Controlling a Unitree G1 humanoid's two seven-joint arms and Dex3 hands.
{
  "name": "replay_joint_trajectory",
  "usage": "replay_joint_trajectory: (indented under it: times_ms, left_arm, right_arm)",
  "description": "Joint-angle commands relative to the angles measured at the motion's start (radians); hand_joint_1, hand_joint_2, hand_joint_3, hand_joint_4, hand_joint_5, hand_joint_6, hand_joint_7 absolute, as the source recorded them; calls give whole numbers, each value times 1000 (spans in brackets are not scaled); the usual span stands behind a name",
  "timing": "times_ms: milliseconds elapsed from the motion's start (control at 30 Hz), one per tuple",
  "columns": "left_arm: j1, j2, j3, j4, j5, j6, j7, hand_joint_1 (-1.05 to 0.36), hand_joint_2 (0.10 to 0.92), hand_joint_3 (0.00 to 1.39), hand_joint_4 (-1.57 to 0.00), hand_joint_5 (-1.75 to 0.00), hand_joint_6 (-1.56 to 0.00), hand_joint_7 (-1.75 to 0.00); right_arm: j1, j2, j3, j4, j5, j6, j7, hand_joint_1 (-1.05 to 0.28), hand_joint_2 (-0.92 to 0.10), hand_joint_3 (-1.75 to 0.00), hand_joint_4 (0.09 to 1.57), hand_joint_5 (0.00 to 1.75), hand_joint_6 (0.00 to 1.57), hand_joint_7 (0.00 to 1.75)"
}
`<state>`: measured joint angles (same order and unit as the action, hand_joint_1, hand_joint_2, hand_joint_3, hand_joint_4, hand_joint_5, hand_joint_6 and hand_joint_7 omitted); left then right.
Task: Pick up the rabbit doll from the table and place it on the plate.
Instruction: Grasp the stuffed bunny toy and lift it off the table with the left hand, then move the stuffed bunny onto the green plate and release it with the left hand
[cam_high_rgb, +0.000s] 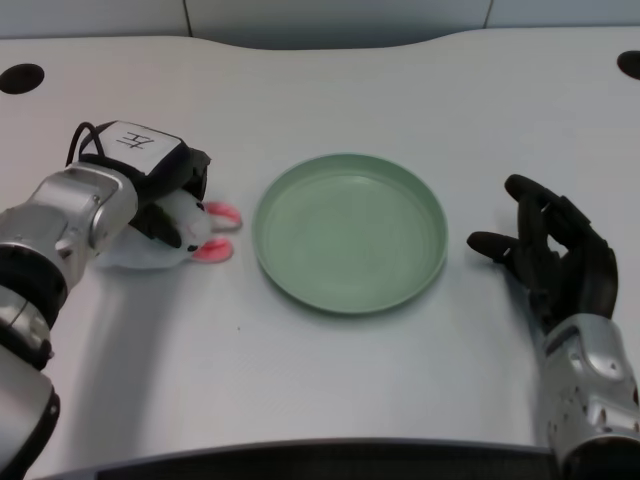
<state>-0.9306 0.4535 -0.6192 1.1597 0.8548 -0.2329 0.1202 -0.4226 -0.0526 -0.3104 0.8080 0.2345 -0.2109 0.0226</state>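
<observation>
1. My left hand (165, 190) is down on the rabbit doll (195, 232), which lies on the white counter (330, 390) just left of the plate.
2. My fingers are wrapped over the doll's white body, so I am gripping it; the doll looks to be resting on the counter under my hand.
3. Its two pink-lined ears stick out from under my hand and point right, toward the plate, without touching its rim.
4. The green plate (350, 290) sits near the middle of the counter, with nothing in it.
5. A white label with a black mark covers the back of my left hand.
6. My right hand (555, 255) is held above the counter to the right of the plate, apart from it.
</observation>
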Motion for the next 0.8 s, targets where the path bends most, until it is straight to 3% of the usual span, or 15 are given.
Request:
replay_joint_trajectory:
  times_ms: [33,200,300,367,533,733,800]
  left_arm:
    - [9,21,1,17,-3,-19,43,-275,802,4,-716,-1695,-666,-1272]
    - [18,27,8,25,-8,-61,143,-231,841,15,-863,-1745,-811,-1003]
    - [22,29,18,31,-19,-86,184,-200,866,12,-913,-1746,-805,-1113]
    - [24,31,34,30,-36,-106,188,-189,907,23,-905,-1746,-712,-1366]
    - [24,39,99,2,-103,-138,182,-148,920,31,-871,-1746,-640,-1696]
    - [0,40,206,-89,-228,-120,41,-97,919,45,-804,-1746,-542,-1746]
    - [-8,42,208,-131,-226,-130,14,-93,904,41,-810,-1746,-566,-1746]
  right_arm:
    - [10,-1,1,5,1,-3,4,-311,-921,-322,732,1041,690,452]
    - [7,-1,-1,6,3,3,0,-313,-921,-308,725,1030,698,461]
    - [5,-1,-1,8,0,4,-3,-310,-921,-313,735,1036,689,459]
    - [3,-1,-1,10,-1,5,-7,-306,-921,-315,725,1032,701,465]
    - [0,-1,2,16,-4,2,-12,-309,-921,-303,724,1030,701,467]
    - [-7,-3,6,29,-11,-7,-17,-311,-921,-327,713,1017,688,465]
    - [-11,-2,5,31,-12,-2,-22,-317,-921,-313,706,1012,685,463]
